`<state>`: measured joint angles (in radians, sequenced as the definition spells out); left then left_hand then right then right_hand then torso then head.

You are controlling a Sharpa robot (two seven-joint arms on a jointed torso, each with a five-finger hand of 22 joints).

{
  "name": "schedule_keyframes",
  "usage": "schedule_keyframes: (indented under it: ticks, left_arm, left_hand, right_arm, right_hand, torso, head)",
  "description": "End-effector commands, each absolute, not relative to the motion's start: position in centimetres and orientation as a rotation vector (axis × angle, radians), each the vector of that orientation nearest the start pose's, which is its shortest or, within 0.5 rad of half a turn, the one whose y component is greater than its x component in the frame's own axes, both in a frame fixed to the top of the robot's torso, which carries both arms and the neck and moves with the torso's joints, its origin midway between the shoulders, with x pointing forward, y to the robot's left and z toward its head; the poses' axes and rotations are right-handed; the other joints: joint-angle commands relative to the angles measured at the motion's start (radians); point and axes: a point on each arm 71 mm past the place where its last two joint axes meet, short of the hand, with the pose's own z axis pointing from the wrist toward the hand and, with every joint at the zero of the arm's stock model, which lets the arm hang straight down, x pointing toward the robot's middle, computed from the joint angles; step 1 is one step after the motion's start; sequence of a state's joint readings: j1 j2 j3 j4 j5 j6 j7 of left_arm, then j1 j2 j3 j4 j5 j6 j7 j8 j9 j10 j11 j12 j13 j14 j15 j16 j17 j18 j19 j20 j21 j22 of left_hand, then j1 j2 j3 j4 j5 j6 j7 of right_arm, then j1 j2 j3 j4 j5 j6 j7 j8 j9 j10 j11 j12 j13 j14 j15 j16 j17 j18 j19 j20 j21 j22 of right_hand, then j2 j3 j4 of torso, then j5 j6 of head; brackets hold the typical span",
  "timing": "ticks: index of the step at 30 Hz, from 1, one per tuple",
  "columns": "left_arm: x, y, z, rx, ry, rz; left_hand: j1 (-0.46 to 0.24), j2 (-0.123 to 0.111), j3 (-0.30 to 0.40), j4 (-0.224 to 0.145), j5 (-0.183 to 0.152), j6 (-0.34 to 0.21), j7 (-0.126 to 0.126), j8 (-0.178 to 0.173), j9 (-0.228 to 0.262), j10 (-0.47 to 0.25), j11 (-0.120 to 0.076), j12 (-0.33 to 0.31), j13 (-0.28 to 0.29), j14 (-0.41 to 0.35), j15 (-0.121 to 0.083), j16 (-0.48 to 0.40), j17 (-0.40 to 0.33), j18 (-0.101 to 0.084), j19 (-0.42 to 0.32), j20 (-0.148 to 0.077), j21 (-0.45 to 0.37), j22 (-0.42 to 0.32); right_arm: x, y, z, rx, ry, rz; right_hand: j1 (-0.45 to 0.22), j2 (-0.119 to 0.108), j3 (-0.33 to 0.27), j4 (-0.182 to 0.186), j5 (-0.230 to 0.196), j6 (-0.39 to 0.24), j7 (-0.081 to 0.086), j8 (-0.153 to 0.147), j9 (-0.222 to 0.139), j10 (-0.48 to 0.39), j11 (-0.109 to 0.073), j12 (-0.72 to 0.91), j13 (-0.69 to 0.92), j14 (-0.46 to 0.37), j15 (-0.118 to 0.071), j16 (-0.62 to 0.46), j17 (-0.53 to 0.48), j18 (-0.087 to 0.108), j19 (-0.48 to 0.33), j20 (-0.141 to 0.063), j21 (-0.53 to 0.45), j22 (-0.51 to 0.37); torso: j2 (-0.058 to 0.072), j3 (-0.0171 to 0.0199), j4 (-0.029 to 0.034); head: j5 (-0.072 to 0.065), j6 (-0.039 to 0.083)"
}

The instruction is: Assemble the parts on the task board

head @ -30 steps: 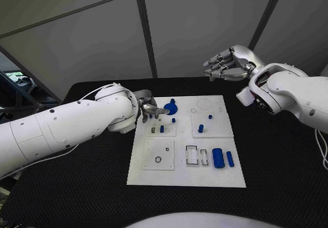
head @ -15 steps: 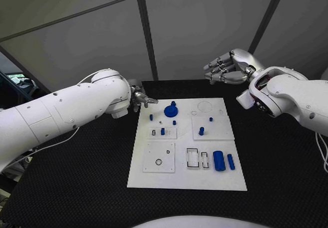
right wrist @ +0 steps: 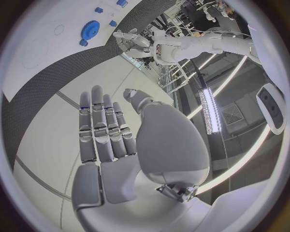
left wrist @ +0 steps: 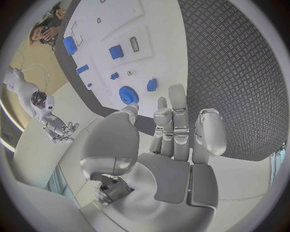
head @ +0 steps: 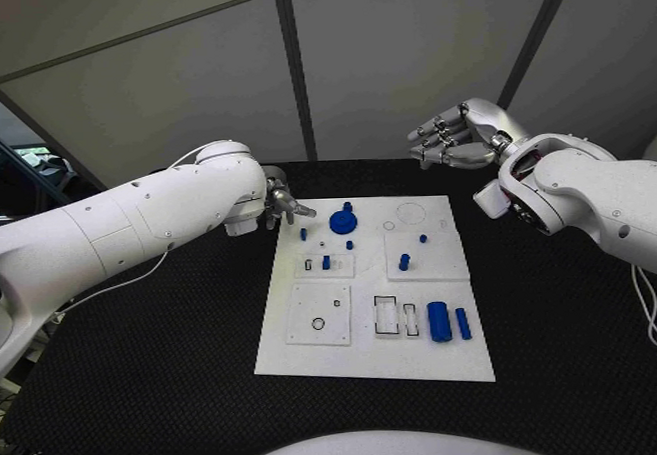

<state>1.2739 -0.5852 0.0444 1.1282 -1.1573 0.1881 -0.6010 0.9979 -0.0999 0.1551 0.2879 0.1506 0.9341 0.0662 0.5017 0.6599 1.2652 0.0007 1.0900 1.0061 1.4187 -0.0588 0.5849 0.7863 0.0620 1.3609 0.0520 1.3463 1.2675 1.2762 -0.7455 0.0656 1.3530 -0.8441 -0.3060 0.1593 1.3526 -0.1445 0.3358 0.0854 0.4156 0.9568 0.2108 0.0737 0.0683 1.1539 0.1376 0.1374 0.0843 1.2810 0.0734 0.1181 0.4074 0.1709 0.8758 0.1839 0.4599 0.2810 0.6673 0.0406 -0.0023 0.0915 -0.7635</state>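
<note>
Task board (head: 374, 356), a flat white rectangular plate, is laid lengthwise on the black textured table (head: 160, 363), its long axis running away from the robot. Both white arms are held at its far end: the left hand (head: 281, 207) is seen just off the board's far left corner, the right hand (head: 458, 135) raised well beyond the far right corner, near the back wall. The left hand is judged the nearer to the parts, since the blue gear (head: 341, 222) lies just beside it, toward the board's middle. In the left wrist view the left hand's (left wrist: 175, 145) fingers are partly curled with nothing between them; no part is held. The right hand's (right wrist: 115, 145) fingers are extended and likewise bare in its own wrist view, though somewhat curled in the head view.

Smaller raised white tiles with sockets and slots are fixed on the board. Near the right edge two smooth blue cylinders (head: 439, 320) lie side by side, their long axes along the board's. Short blue pegs (head: 404, 262) stand upright in the middle tiles. The gear is toothed round its rim, as the left wrist view (left wrist: 128, 94) shows. All parts appear to be hard, matte plastic.
</note>
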Motion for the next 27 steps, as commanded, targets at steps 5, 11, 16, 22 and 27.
schedule_keyframes:
  ticks: [5, 11, 16, 22, 27]
  left_arm:
    - [56.62, 20.31, -19.01, -0.222, 2.262, -0.199]
    - [56.66, 19.97, -19.09, -0.204, 2.267, -0.203]
    - [56.66, 20.00, -19.16, -0.198, 2.273, -0.200]
    - [56.65, 19.80, -19.32, -0.186, 2.282, -0.202]
    - [56.64, 19.60, -19.53, -0.179, 2.289, -0.202]
  left_hand:
    - [0.021, 0.003, -0.018, -0.002, -0.001, 0.000, 0.004, -0.008, -0.007, -0.004, 0.001, -0.005, -0.002, -0.002, 0.005, -0.001, -0.003, 0.014, 0.003, 0.007, -0.001, 0.000]
    - [0.037, 0.012, -0.028, -0.004, 0.000, 0.003, 0.004, -0.011, -0.012, -0.004, 0.001, -0.005, -0.004, -0.002, 0.006, -0.002, -0.003, 0.014, 0.003, 0.007, -0.002, 0.001]
    - [0.051, 0.022, -0.035, -0.005, 0.002, 0.007, 0.004, -0.011, -0.015, -0.004, 0.001, -0.004, -0.004, -0.004, 0.006, -0.004, -0.005, 0.015, 0.003, 0.008, -0.003, 0.001]
    - [0.084, 0.035, -0.042, -0.011, 0.003, 0.015, 0.001, -0.009, -0.019, -0.003, -0.001, -0.001, -0.004, -0.004, 0.005, -0.003, -0.005, 0.014, 0.005, 0.007, -0.003, 0.004]
    - [0.094, 0.039, -0.045, -0.013, 0.003, 0.019, 0.000, -0.008, -0.020, -0.001, -0.002, 0.001, -0.002, -0.002, 0.004, 0.000, -0.002, 0.014, 0.005, 0.007, -0.003, 0.005]
  right_arm:
    - [53.83, -19.86, -11.17, 0.302, 1.507, 1.117]
    - [53.84, -19.79, -11.19, 0.301, 1.509, 1.118]
    - [53.85, -19.75, -11.19, 0.301, 1.509, 1.119]
    - [53.87, -19.67, -11.20, 0.300, 1.509, 1.120]
    - [53.87, -19.60, -11.21, 0.299, 1.510, 1.122]
  right_hand:
    - [-0.007, 0.005, 0.001, 0.006, 0.005, -0.004, 0.001, -0.003, 0.001, -0.008, 0.000, -0.003, -0.001, -0.007, 0.003, -0.006, -0.001, 0.010, 0.000, 0.008, -0.004, -0.001]
    - [-0.012, 0.007, 0.000, 0.010, 0.005, -0.002, 0.001, -0.001, 0.001, -0.008, 0.000, -0.002, -0.002, -0.007, 0.003, -0.008, -0.002, 0.010, 0.001, 0.010, -0.007, -0.003]
    - [-0.012, 0.007, 0.000, 0.011, 0.006, -0.002, 0.001, -0.001, 0.001, -0.008, 0.000, -0.001, -0.003, -0.007, 0.003, -0.008, -0.002, 0.010, 0.001, 0.010, -0.008, -0.004]
    - [-0.012, 0.007, 0.000, 0.011, 0.006, -0.002, 0.001, -0.001, 0.001, -0.008, 0.000, -0.001, -0.003, -0.007, 0.003, -0.008, -0.002, 0.010, 0.001, 0.010, -0.008, -0.004]
    - [-0.012, 0.008, 0.000, 0.011, 0.007, -0.002, 0.000, -0.001, 0.001, -0.007, 0.000, -0.001, -0.003, -0.007, 0.003, -0.009, -0.002, 0.010, 0.001, 0.010, -0.008, -0.004]
  torso:
    - [-0.001, 0.0006, -0.0010]
    - [-0.001, 0.0008, 0.0012]
    - [-0.001, 0.0014, 0.0003]
    - [0.000, 0.0006, 0.0003]
    - [-0.001, 0.0004, -0.0003]
  head:
    - [0.002, 0.001]
    - [0.002, -0.001]
    - [0.003, -0.004]
    - [0.003, -0.006]
    - [0.004, -0.010]
